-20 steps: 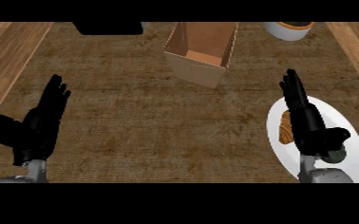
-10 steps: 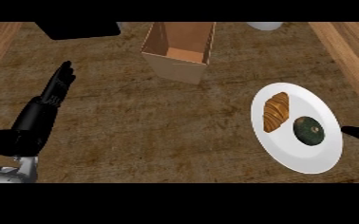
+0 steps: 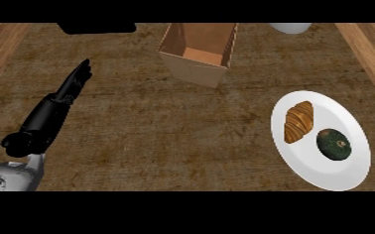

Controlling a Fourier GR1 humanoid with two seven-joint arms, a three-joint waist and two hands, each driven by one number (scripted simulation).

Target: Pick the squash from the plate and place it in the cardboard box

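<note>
Squash (image 3: 334,144): dark green, on white plate (image 3: 344,178), right portion, just beside croissant (image 3: 299,122).
Cardboard box (image 3: 199,52): open, top centre of counter (image 3: 161,129), well apart from plate.
Left hand (image 3: 51,111): fingers straight, released, pointing up-right, holding nothing.
Right hand: out of view.

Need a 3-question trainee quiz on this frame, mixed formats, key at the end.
1. True or false: the squash lies inside the cardboard box.
2. Multiple choice: what shares the plate with the squash? A) a croissant B) a spoon C) a cup
3. Fill in: the only robot hand in view is the ___ robot hand, fingers straight, at the counter's left side.

Key:
1. False; the squash is on the plate.
2. A; the croissant lies beside it.
3. left
</note>
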